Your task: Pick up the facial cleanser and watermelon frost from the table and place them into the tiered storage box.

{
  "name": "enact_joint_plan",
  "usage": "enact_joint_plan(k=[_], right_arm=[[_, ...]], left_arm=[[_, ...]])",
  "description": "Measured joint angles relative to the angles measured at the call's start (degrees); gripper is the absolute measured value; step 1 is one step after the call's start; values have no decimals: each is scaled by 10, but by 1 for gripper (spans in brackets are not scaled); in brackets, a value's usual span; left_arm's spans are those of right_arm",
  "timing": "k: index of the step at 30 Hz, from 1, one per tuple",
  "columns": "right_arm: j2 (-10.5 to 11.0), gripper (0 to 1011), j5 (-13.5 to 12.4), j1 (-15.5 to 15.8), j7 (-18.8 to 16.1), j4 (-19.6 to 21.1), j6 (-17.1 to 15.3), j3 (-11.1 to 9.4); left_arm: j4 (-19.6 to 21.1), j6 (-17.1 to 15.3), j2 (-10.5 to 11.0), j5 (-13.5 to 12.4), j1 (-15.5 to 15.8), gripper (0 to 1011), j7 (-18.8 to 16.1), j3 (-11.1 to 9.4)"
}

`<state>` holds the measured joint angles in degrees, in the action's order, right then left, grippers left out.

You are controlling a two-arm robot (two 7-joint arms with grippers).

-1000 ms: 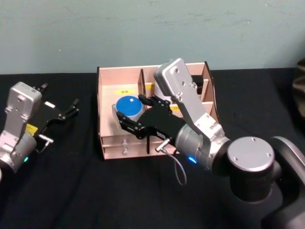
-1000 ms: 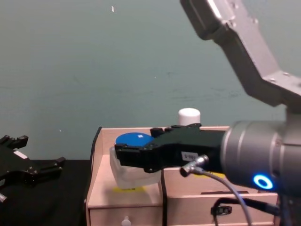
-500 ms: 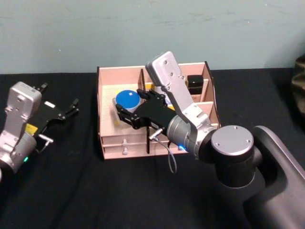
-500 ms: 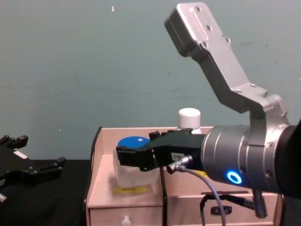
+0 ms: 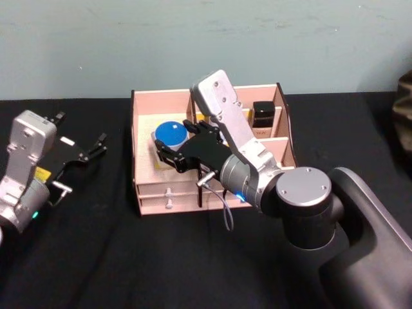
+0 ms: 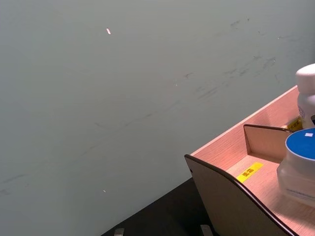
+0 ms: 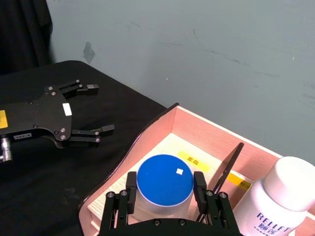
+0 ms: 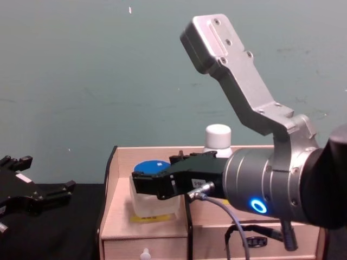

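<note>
Two things could bite here, I reckon. The wooden box is light ply with thin dark-edged dividers, stepped compartments and yellow labels, and it just sits on the black cloth of the table, so a sideways pull from the arm could drag or tip it. The right tool has its black fingers clamped on the jar, which is down in the left compartment; if they part while the jar hangs above the floor, that squat frosted glass drops with a knock. If they catch the blue lid's rim when backing out, the jar could tilt against the divider.

The white bottle, a smooth plastic cylinder with a rounded cap and blue lettering, stands in the next compartment just beside the jar, so a wide swing might bump it too.

The left tool is parked on the table, well apart from the box, fingers spread and holding nothing.
</note>
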<state>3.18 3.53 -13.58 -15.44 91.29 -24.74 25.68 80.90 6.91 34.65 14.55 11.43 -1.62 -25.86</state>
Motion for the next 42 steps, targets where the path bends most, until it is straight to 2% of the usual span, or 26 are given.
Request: enact_joint_plan(k=[22,24,31,34,42], right_arm=[[1,704,-1,0,-1,0,0,-1],[1,731,-2,0,-1,0,0,-1],[1,954,-2,1,-1,0,0,-1],[1,998,-2,1,-1,1,0,-1],[3,1000,-2,6,-2,14,12,-5]], left_arm=[[0,0,0,0,0,1001,0,0],[0,0,0,0,0,1001,0,0],[0,0,0,0,0,1001,0,0],[0,0,0,0,0,1001,0,0],[0,0,0,0,0,1001,0,0]])
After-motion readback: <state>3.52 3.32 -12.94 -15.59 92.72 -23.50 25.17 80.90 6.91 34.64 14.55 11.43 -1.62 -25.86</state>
